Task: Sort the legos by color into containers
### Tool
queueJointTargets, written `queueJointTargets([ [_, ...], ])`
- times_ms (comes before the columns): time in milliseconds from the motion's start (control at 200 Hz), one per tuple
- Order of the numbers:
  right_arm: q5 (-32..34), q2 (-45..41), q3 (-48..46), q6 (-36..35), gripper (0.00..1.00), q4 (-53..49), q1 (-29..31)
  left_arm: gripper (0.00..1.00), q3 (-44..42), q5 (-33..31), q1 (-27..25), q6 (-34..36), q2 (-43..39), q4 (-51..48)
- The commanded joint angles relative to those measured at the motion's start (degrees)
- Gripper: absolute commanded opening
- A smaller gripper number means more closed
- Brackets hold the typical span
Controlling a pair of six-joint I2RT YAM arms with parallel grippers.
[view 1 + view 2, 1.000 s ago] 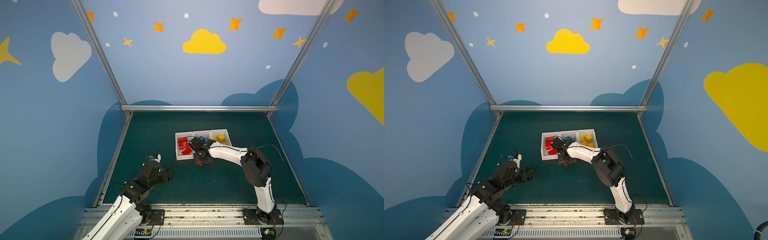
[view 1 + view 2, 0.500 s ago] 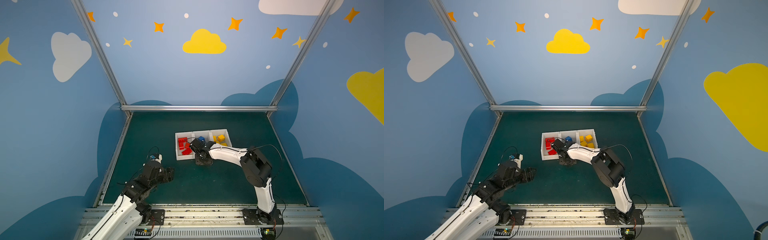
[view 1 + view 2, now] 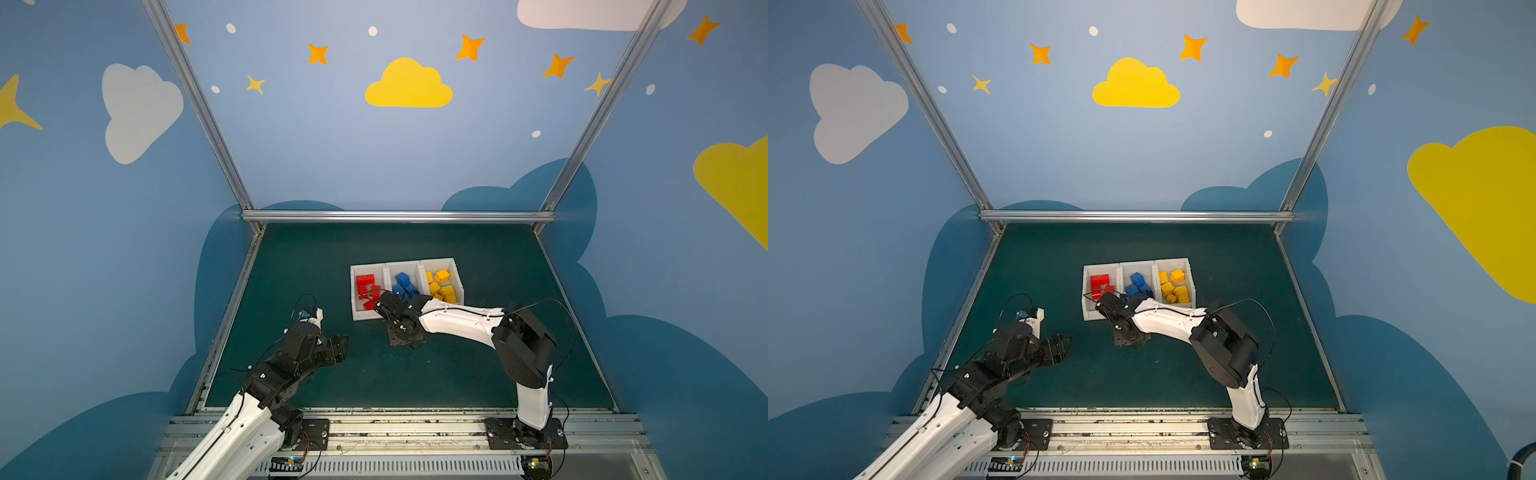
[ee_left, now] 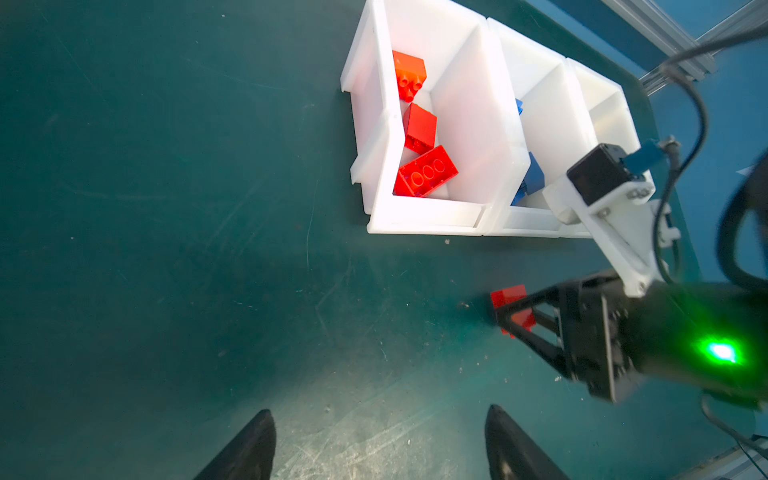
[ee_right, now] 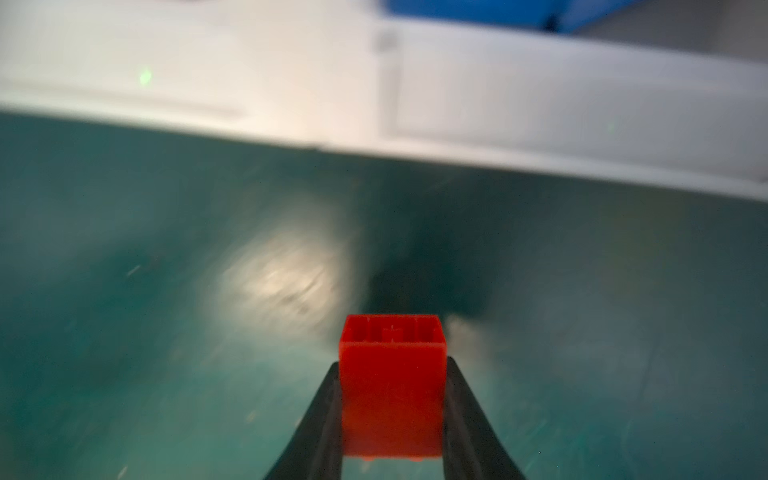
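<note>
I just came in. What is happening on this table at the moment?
Toy bricks are being sorted by color into three white bins. The right fingers are shut on a red brick, low over the green mat, just in front of the bins. The left fingers are open, hold nothing and hang over the mat to the side. Other red bricks, blue bricks and yellow bricks already lie in separate bins.
</note>
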Motion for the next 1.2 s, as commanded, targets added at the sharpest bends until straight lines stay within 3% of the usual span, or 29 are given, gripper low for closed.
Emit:
queueJointTargets([
  [0, -0.36, -1.86, 6.06, -4.41, 0.21, -2.02, 0.21, 0.79, -0.97, -0.63, 0.14, -0.39, -0.45, -0.14],
  [431, -3.13, 16.92, 40.24, -15.64, 0.23, -11.6, -5.52, 0.79, -1.42, -0.63, 0.17, -0.66, -1.2, -0.01],
  [491, -3.0, 18.85, 42.68, -16.15, 0.28, -12.72, -6.0, 0.79, -1.53, -0.72, 0.15, -0.63, -1.41, 0.02],
  [521, -2.93, 19.47, 43.47, -16.25, 0.38, -12.98, -6.14, 0.79, -1.58, -0.72, 0.17, -0.64, -1.5, 0.01],
  [576, -3.26, 20.01, 44.24, -16.43, 0.6, -13.36, -6.61, 0.79, -1.62, -0.72, 0.17, -0.76, -1.57, 0.01],
  [681, -3.31, 19.51, 43.75, -16.37, 0.81, -12.99, -7.08, 0.79, -1.62, -0.72, 0.17, -0.79, -1.59, 0.01],
  [981, -2.64, 15.04, 39.58, -16.49, 0.83, -10.33, -7.22, 0.79, -1.55, -0.63, 0.17, -0.96, -1.26, 0.35],
  [1196, -1.21, 6.61, 33.96, -17.28, 0.83, -5.82, -7.17, 0.81, -0.38, -2.52, 0.17, 0.75, -1.31, 2.44],
])
